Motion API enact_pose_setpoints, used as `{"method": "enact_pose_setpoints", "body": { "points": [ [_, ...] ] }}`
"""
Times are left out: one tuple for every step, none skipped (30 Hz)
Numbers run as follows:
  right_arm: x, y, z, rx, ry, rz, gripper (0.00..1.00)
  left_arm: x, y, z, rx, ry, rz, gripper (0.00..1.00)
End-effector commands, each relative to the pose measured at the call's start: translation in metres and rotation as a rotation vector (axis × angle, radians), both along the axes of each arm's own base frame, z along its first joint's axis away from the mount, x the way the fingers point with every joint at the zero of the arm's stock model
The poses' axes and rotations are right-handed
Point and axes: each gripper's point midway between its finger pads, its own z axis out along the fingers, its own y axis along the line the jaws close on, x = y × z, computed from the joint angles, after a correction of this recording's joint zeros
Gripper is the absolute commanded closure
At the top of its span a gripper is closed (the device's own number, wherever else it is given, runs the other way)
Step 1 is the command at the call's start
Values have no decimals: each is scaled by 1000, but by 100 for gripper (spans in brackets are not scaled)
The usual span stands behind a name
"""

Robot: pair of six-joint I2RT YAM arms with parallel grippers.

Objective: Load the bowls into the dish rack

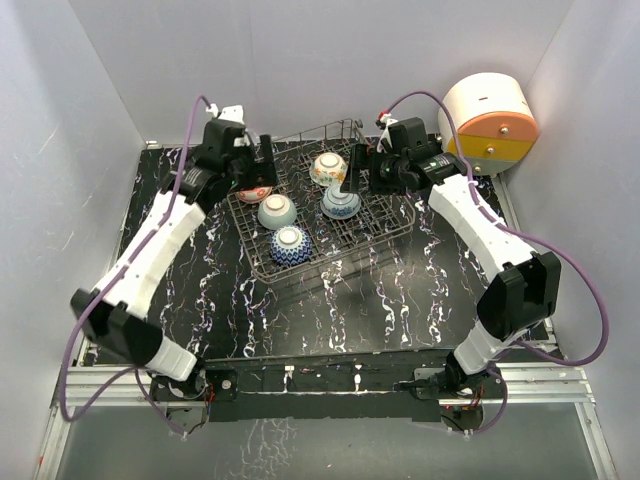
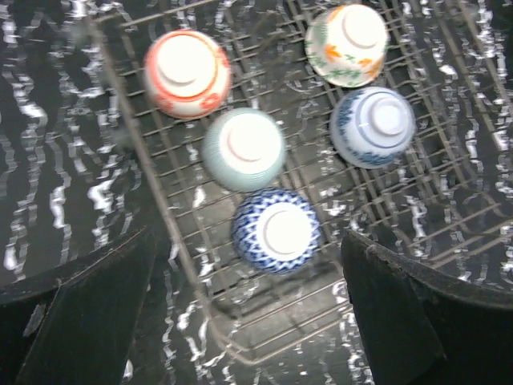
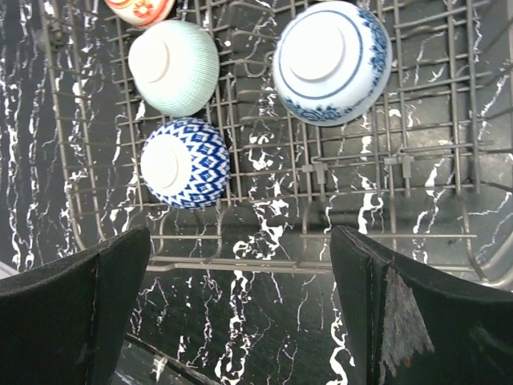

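Observation:
The dark wire dish rack stands at the back middle of the table. Several bowls sit upside down in it: orange-red, grey-green, blue diamond-patterned, yellow-orange floral and blue-white. My left gripper hovers open and empty over the rack's left end. My right gripper hovers open and empty over its right part. The left wrist view shows the rack and all of these bowls, the blue diamond one nearest. The right wrist view shows the rack's front rim, the blue-white bowl and the grey-green bowl.
A round white, orange and yellow drawer unit stands at the back right corner. White walls close in the table on the left, back and right. The black marbled tabletop lies between the rack and the arm bases.

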Motion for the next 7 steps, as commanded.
{"method": "enact_pose_setpoints", "body": {
  "points": [
    [3,-13,7,-12,-38,-59,1,-24,46,15,160,-79,74,3],
    [2,-14,6,-14,-39,-57,1,-29,49,18,159,-85,77,3],
    [0,-14,6,-17,-42,-52,1,-32,51,19,155,-87,81,3],
    [-1,-14,6,-19,-45,-48,1,-35,52,19,151,-86,84,3],
    [-2,-15,6,-20,-46,-49,1,-38,53,18,149,-78,88,3],
    [-2,-17,6,-25,-48,-58,1,-40,54,18,144,-77,92,3],
    [-2,-18,7,-28,-50,-61,1,-42,54,18,141,-74,95,3]
  ]
}}
